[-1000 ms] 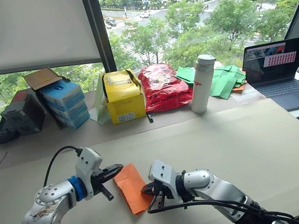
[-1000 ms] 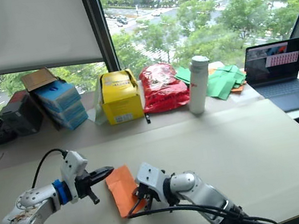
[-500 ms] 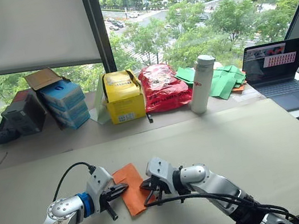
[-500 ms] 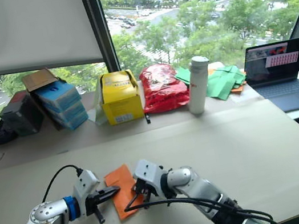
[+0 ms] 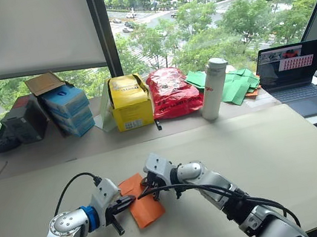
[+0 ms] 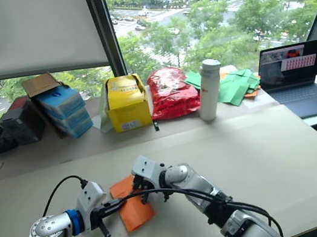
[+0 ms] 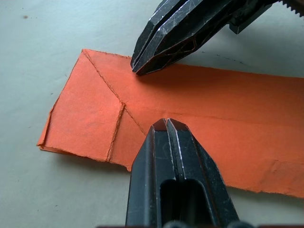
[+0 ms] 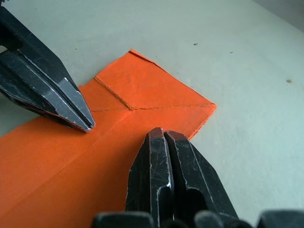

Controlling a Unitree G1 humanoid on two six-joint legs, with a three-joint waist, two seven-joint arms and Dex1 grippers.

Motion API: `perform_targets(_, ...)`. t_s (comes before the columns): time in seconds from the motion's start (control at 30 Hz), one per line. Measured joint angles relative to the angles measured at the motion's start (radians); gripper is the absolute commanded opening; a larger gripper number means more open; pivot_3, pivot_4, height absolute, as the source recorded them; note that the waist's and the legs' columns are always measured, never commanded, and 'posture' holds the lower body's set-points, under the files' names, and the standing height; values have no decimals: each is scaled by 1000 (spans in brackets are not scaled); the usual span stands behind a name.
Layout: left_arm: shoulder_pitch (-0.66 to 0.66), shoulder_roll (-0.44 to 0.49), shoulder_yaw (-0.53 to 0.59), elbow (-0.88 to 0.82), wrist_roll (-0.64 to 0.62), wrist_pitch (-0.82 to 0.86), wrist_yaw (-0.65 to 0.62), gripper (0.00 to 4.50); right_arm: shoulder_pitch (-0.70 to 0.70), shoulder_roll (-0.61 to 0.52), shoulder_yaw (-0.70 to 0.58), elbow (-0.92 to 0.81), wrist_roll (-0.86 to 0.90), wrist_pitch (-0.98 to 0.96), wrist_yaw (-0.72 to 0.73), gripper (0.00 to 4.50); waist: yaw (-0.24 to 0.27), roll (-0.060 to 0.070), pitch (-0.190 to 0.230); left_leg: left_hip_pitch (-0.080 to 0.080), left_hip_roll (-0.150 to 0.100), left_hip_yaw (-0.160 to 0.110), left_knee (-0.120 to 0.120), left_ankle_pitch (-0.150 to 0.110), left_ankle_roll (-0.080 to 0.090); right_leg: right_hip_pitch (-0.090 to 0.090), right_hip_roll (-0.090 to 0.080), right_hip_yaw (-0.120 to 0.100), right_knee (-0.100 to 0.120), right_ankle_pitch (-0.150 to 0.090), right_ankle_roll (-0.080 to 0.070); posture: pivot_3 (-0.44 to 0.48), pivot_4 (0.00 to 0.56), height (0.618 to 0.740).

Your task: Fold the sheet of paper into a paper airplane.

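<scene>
since a moment ago the right gripper has slid farther over the folded, creased bright orange sheet of paper, which lies flat on the pale bench. both it and the left gripper press closed fingers on it, seemingly gripping nothing.

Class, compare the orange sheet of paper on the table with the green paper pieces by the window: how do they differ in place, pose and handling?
The sheet of paper lies flat near the table's middle; the green paper pieces are heaped at the far side, beside the laptop. Both grippers, left and right, press shut tips on the orange sheet; nothing touches the green pieces. Both are folded paper.
</scene>
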Motion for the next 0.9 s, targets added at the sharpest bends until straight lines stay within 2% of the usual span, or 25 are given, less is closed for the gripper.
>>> perform_targets(0.2,7,3,3,-15,0,1,5,0,-65,36,-19,117,-19,-55,-12,188,-1,1,0,0,0,0,-2,0,0,-1,0,0,0,0,0,0,150,740)
perform_targets(0.5,17,10,9,-27,0,2,18,0,-94,72,-43,198,-48,-106,-9,188,-5,1,0,0,0,0,-6,1,-3,-2,0,0,1,0,0,0,150,740)
perform_targets(0.7,20,10,9,-33,0,4,24,0,-86,65,-40,176,-60,-106,18,188,-8,2,1,0,0,0,-6,1,-2,-2,0,0,1,0,0,0,150,740)
perform_targets(0.9,19,11,10,-37,0,13,24,0,-5,18,-13,35,-87,-106,64,188,-9,3,1,0,0,0,-7,1,-2,-2,0,0,0,0,0,0,150,740)
